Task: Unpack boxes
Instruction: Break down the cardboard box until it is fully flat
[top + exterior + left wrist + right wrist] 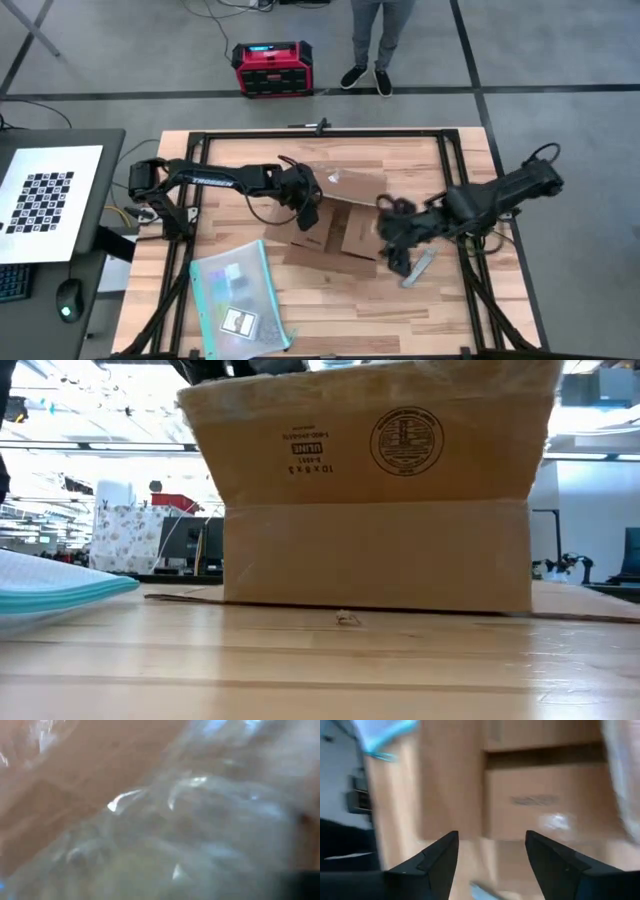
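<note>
The cardboard box sits at the middle of the bench, flaps folded out, its long axis running roughly from nine to three o'clock in the high view. The right pincer hovers just beside the box's three-o'clock edge, fingers spread with nothing between them — the box lies toward nine o'clock from it, and the right wrist view looks down on the box's top and its folded-out flaps. The left pincer is at the box's ten-o'clock corner, pressed together; its wrist view shows only crinkled clear plastic close up, so it may be pinching wrapping, though I cannot tell. Both arms are about equally near. A teal-edged pouch holding cards lies at seven o'clock; a grey strip lies by the right pincer.
</note>
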